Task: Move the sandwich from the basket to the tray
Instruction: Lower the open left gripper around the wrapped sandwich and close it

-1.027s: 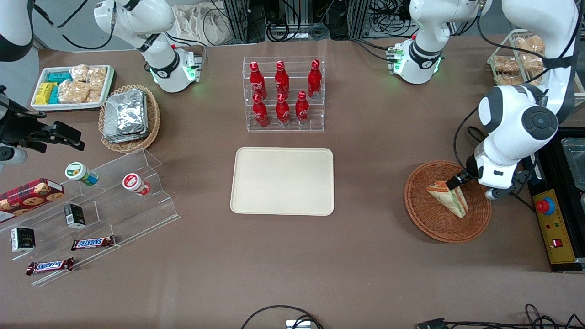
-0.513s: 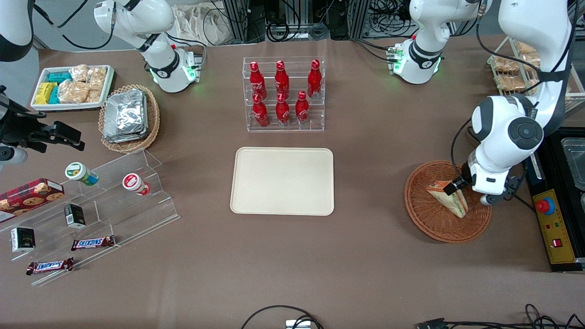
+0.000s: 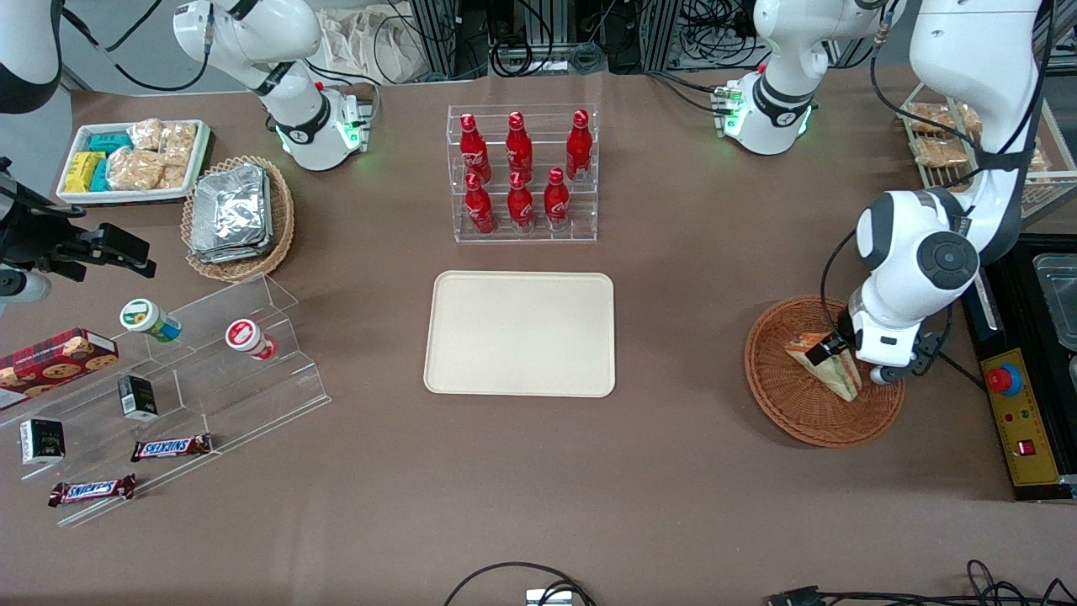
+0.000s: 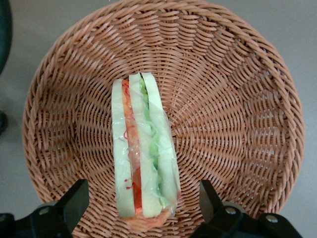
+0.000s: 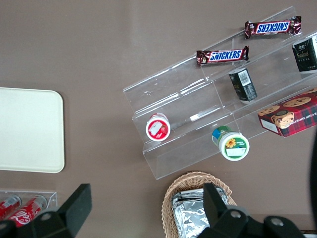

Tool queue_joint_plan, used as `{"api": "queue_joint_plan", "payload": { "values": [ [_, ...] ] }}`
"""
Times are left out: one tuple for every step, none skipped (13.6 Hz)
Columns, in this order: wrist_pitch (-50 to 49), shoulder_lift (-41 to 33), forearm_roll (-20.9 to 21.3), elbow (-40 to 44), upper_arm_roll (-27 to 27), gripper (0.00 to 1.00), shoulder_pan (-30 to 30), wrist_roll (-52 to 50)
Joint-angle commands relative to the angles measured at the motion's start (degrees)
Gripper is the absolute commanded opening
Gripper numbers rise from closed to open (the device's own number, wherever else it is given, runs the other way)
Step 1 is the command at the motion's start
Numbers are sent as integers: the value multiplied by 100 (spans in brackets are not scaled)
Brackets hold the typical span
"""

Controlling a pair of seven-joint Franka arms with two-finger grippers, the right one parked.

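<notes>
From the front, the sandwich [image 3: 826, 367] lies in the reddish-brown basket [image 3: 782, 404] toward the working arm's end of the table, its wedge reaching from the basket's middle toward the rim nearest the arm. The gripper [image 3: 841, 347] hangs low over the end of the sandwich farther from the camera, with the wrist housing covering most of it. The cream tray [image 3: 520, 333] sits mid-table, well apart from the basket, with nothing on it.

From the left wrist, the sandwich [image 4: 142, 153] stands on edge in the basket [image 4: 237, 99], showing white bread, orange-red and green layers under clear wrap. The gripper [image 4: 143, 201] is spread wide: one fingertip [image 4: 75, 198] sits on each side of the wedge's broad end, both clear of the wrap, neither touching it.

The right wrist view shows one end of the tray [image 5: 29, 130].
</notes>
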Motion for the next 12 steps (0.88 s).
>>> {"api": "queue_joint_plan", "payload": {
  "values": [
    [150,195,106,108,12,98,-36,-181],
    [150,256,115,117,12,97,-36,-173],
    [150,283,115,117,21,89,-36,-173],
    [150,309,133,117,21,78,-36,-155],
    [142,310,228,134,21,64,-36,-146],
    [142,310,351,152,29,46,-27,-120],
    [107,310,439,169,38,29,-27,-103],
    [89,310,449,161,38,16,-27,-102],
    [71,283,449,161,38,2,-35,-102],
    [-7,240,467,161,38,0,-36,-94],
    [-225,117,493,187,38,0,-36,-76],
    [-584,-40,571,248,30,0,-44,11]
  ]
}}
